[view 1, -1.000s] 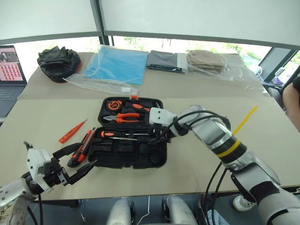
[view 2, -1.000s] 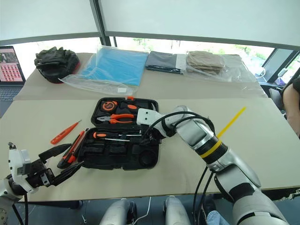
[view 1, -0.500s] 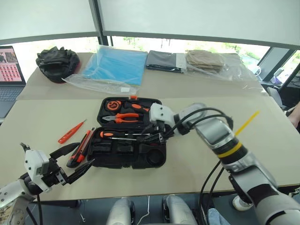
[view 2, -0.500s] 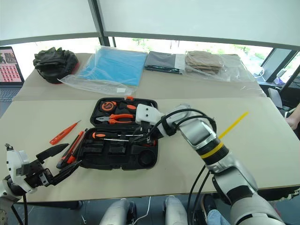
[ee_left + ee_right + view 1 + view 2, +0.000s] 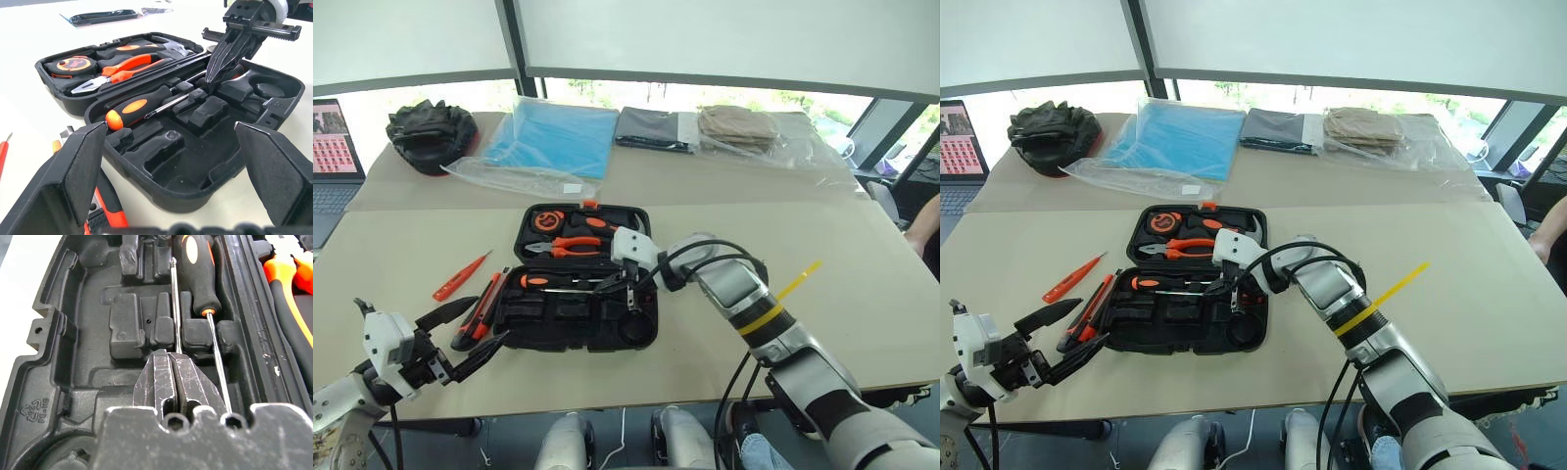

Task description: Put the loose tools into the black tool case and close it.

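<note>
Where the right pincer dips into the open case at mid-frame, its ridged black fingers are pressed flat together, tip resting over a thin steel shaft; whether that shaft is pinched cannot be told. Just beside the tip lies a screwdriver with a rounded black handle and orange butt, seated in a moulded slot of the near half. That half is hard matt plastic with blocky ribs and a round well at its lower right corner. In the far half sit orange-handled pliers and a round orange tape measure; a small orange latch marks the far rim.

Left of the case on the smooth beige desk, a flat orange-and-black knife lies by itself. Further left, apart from it, a slim orange tester pen lies slanted.

At lower left the left pincer hangs with its wedge-shaped fingers spread wide, gripping nothing, near the case's left end.

Along the frame's top lie a lumpy black bundle, a blue sheet in clear plastic and folded grey and tan cloths.
</note>
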